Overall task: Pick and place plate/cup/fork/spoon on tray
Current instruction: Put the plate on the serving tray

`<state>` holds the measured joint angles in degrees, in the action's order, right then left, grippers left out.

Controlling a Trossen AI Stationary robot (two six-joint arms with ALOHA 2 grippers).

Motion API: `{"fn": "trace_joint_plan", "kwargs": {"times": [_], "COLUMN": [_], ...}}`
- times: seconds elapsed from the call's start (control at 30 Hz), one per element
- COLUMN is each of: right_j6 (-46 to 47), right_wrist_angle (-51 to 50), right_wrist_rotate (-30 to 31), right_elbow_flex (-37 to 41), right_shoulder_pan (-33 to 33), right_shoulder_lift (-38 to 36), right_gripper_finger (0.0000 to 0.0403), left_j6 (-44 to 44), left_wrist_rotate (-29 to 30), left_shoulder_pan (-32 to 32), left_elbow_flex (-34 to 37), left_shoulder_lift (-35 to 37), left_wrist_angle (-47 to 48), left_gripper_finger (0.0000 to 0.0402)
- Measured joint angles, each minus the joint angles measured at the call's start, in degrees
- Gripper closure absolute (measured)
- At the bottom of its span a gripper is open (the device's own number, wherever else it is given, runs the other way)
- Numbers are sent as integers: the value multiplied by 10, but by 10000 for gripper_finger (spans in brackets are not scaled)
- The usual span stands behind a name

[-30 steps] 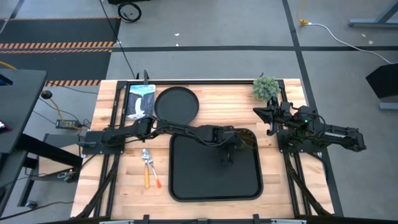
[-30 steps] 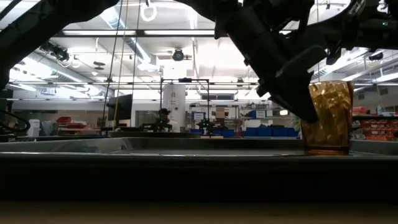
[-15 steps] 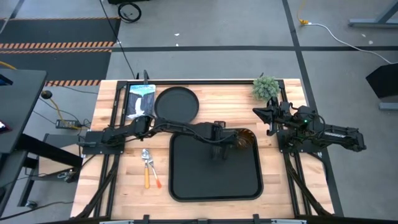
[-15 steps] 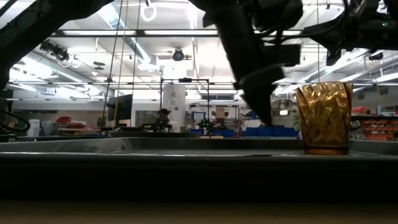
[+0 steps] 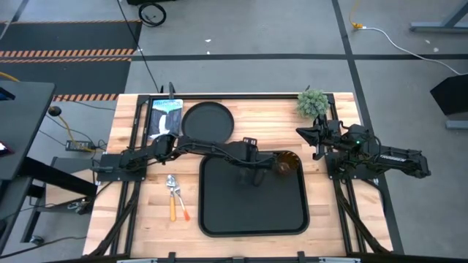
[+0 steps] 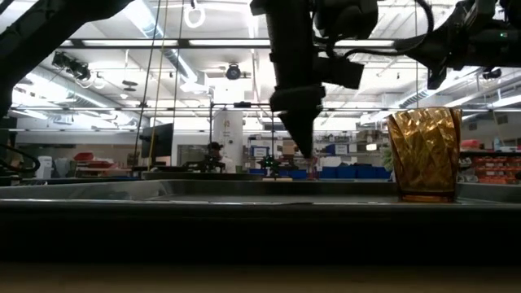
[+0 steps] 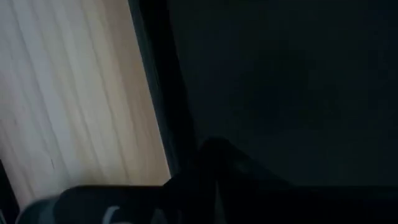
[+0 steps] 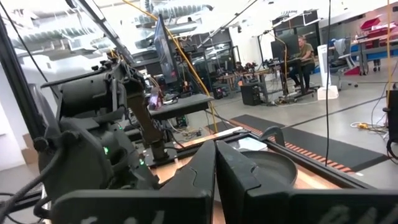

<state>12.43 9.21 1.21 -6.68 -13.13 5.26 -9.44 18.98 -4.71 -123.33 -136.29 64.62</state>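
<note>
The tray (image 5: 254, 220) was sat mid-table w/ the cup (image 5: 285, 163) stood upright in its far right corner, and the plate (image 5: 208, 120) was parked on the wood just past the tray's far left corner. Fork (image 5: 180, 201) & spoon (image 5: 172, 196) were laid side by side left of the tray. Left gripper (image 5: 254, 174) was hung over the tray's far edge near the cup w/ nothing gripped, pinched closed; right gripper (image 8: 216, 163) was seen pinched closed & empty off at the right edge.

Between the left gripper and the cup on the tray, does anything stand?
No. In the low view the stretch of tray between the left gripper and the cup is bare.
</note>
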Motion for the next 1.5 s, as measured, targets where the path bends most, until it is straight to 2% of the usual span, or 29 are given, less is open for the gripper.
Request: {"fn": "trace_joint_plan", "kwargs": {"times": [0.17, 0.33, 0.87, 1.07, 1.23, 1.4, 1.5], "right_j6": [0, 0, 0, -3, -4, -4, -5], "right_wrist_angle": [0, 2, 15, 16, 16, 19, 23], "right_wrist_rotate": [1, 4, 9, 9, 11, 12, 12], "right_elbow_flex": [0, 0, 0, 0, 0, 0, 0], "right_shoulder_pan": [0, 0, 0, 0, 0, 0, 0], "right_shoulder_lift": [0, 0, 0, 0, 0, 0, 0], "right_gripper_finger": [385, 385, 385, 385, 385, 385, 385], "left_j6": [0, 0, 103, 139, 175, 227, 252], "left_wrist_rotate": [0, -1, -1, 6, 34, 104, 113], "left_shoulder_pan": [0, -2, 8, 9, 25, 46, 60], "left_elbow_flex": [6, 102, 429, 531, 592, 639, 659], "left_shoulder_lift": [1, 30, 289, 363, 405, 436, 450], "left_wrist_angle": [12, -42, -294, -383, -422, -420, -417], "left_gripper_finger": [390, 389, 388, 388, 388, 388, 388]}}
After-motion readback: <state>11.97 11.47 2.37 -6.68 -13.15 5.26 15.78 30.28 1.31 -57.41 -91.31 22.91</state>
